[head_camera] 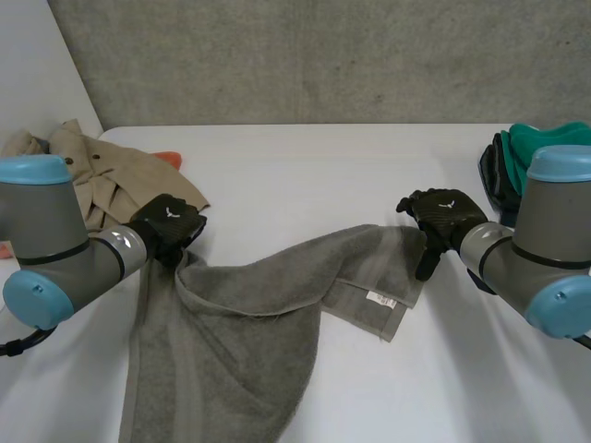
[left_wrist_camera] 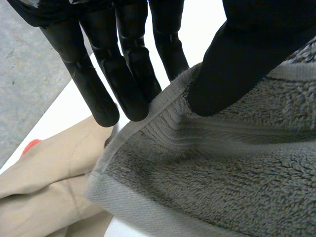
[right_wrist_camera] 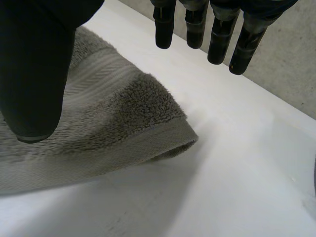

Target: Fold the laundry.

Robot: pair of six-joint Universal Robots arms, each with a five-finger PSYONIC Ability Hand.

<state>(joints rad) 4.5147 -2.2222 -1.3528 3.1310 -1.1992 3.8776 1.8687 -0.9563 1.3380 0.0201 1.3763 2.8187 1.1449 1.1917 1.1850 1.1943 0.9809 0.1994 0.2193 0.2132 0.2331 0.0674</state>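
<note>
Step, as judged: securing 2 corners of grey towel (head_camera: 249, 314), crumpled on white table (head_camera: 323, 166). Left hand (head_camera: 168, 224) pinches towel's left corner, thumb against fingers. Right hand (head_camera: 445, 214) over towel's right corner — fingers straight, unclosed. Next, likely: close right pinch, spread towel.

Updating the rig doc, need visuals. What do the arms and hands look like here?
The left arm and right arm are built of thick grey cylindrical joints closed by round light-blue caps. The left hand and right hand are black, with slim segmented fingers and a broader thumb. Each has a small white mark on its back. No sleeves or covers.
</note>
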